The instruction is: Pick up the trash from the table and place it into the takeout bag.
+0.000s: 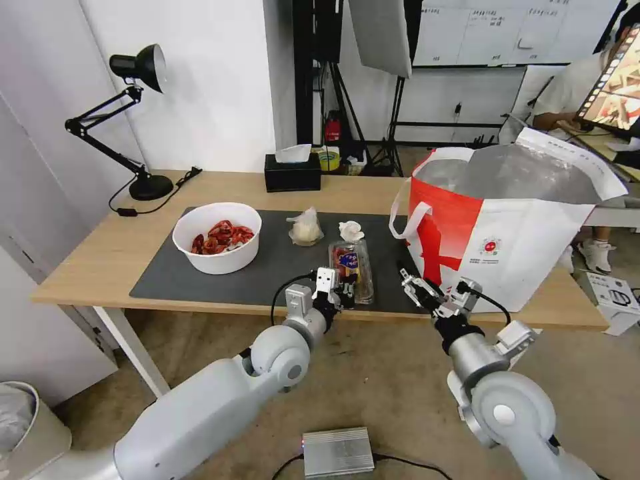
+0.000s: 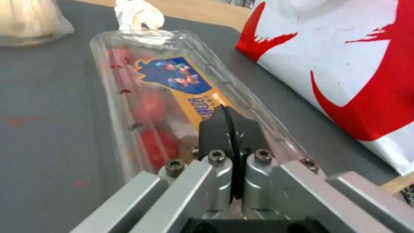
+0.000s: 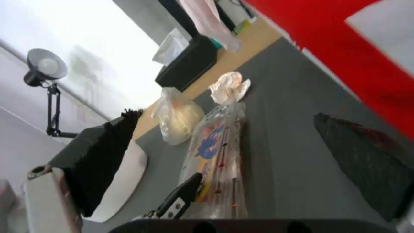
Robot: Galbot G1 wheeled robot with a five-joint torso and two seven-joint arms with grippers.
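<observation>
Left gripper (image 1: 343,291) clenched at my clamshell tray (image 1: 352,267) near end; tray lay lengthwise toward tissue (image 1: 351,231), red bits inside. Right gripper (image 1: 415,287) released.

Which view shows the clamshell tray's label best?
Left wrist view: the clamshell tray sits close, blue-and-orange label facing the camera, left hand at its near end. The head view shows it small on the mat; the right wrist view shows it edge-on.
</observation>
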